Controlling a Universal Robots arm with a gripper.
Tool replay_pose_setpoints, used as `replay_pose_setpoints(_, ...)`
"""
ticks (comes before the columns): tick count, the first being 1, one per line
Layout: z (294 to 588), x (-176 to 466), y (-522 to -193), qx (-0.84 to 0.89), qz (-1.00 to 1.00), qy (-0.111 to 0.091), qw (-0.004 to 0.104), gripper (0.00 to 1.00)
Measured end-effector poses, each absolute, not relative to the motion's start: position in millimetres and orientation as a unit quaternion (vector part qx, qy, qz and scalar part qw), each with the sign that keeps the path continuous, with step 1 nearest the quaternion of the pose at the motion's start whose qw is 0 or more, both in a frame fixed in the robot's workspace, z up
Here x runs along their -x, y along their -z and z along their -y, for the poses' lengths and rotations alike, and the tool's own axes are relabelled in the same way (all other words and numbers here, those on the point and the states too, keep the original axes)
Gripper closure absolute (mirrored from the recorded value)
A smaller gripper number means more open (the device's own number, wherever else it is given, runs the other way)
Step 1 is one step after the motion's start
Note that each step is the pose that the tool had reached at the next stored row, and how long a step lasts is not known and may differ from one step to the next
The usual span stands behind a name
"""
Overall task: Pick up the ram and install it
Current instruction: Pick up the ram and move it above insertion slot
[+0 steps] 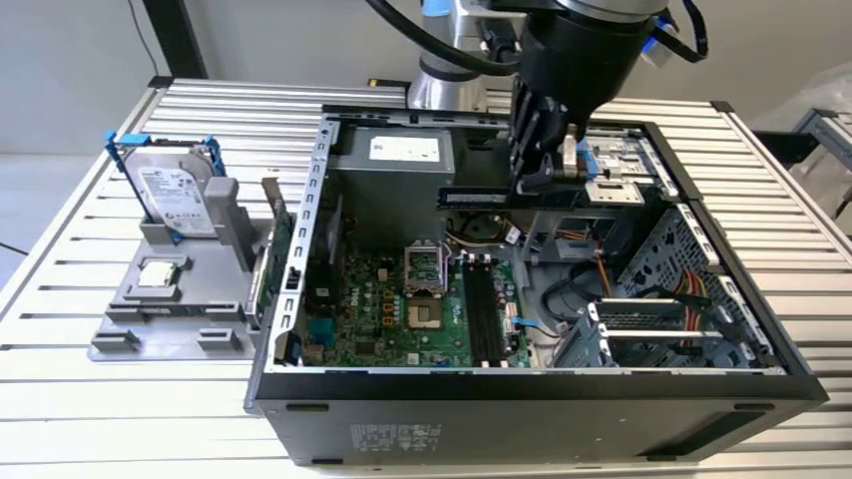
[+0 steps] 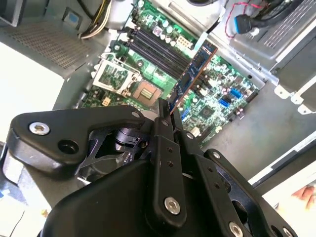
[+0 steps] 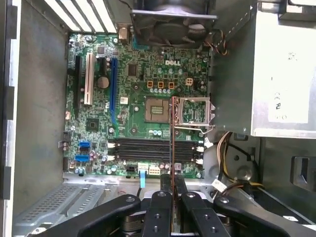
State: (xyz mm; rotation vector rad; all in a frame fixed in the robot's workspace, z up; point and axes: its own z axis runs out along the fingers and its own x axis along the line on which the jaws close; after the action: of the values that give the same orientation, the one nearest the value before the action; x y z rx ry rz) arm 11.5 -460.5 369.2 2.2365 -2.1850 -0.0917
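Pinching the ram [image 2: 194, 69] near its middle between tight jaws, over the motherboard [image 3: 133, 84] and black memory slots [image 3: 148, 148], inside the open computer case [image 1: 533, 414]. Likely light, stiff, thin, fragile; safest gripped on board edges, clear of contacts.

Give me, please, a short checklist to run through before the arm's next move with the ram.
1. The ram clamped between the fingers: ok.
2. The memory slots empty: ok.
3. The ram's length in line with the slots: not ok, it lies across them.
4. The ram seated: not ok, it hangs above the motherboard.
5. The slot latches open: cannot tell.
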Motion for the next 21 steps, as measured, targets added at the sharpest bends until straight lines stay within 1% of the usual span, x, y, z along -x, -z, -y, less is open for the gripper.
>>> replay_pose_setpoints(8, 458.4, -22.0, -369.2, -0.715, 0.698, 0.029, 0.007, 1.0)
replay_pose_setpoints(21, 458.4, -22.2, -369.2, -0.715, 0.698, 0.029, 0.007, 1.0)
